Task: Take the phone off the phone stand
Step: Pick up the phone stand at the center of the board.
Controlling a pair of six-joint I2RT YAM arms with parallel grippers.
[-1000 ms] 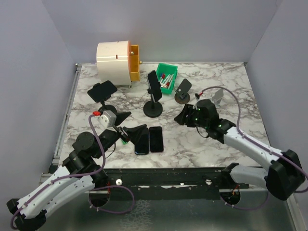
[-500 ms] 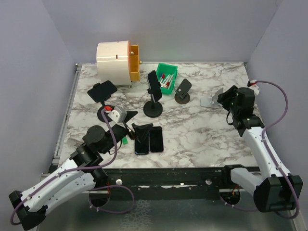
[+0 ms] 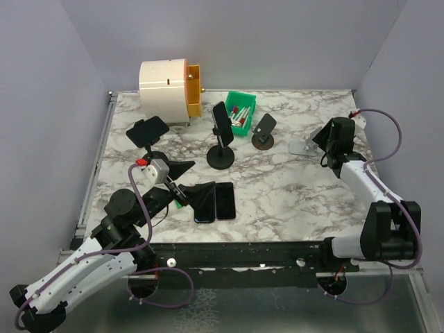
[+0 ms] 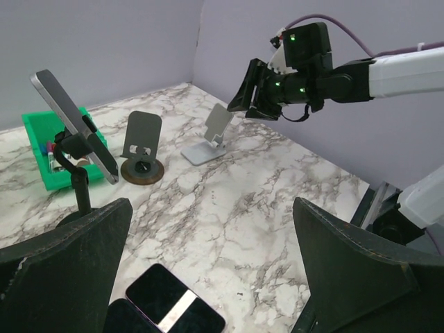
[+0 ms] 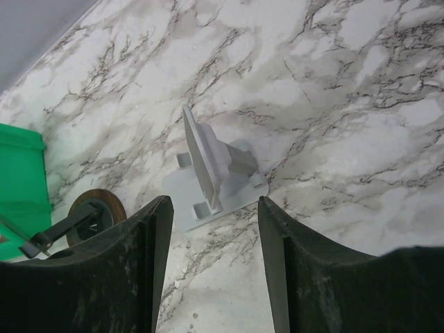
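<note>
Top external view gives me the layout, with 12 o'clock at the far wall. The phone (image 3: 222,123) I take as the target leans on the tall black stand (image 3: 220,158) near the middle of the tabletop (image 3: 277,194). A second phone (image 3: 148,129) sits clamped on another stand (image 3: 154,157) out towards 10 o'clock. Two more phones (image 3: 225,200) lie flat and side by side at about 6 o'clock of the tall stand.

My left fingers (image 3: 200,193) are spread as wide as they go and hold nothing. They hover over the flat pair, with the tall stand at roughly 1 o'clock from them. My right fingers (image 5: 132,277) are partly parted and also hold nothing. They point down at an empty white stand (image 3: 304,145) near the 3 o'clock edge, well apart from either mounted phone. An empty round-based stand (image 3: 263,130) and a green bin (image 3: 241,112) sit behind the target.

I judge the left arm better placed for the reach. To do it well, I would:
- Come in level with the phone's middle, one finger on each long edge, and keep the spread wide until both edges are inside.
- Close gently, then draw the phone up along its own lean so it clears the cradle lip before pulling it away.
- Avoid pushing sideways, because a stand on a slim post like this looks easy to tip.
- Keep the wrist clear of the bin behind the stand.
</note>
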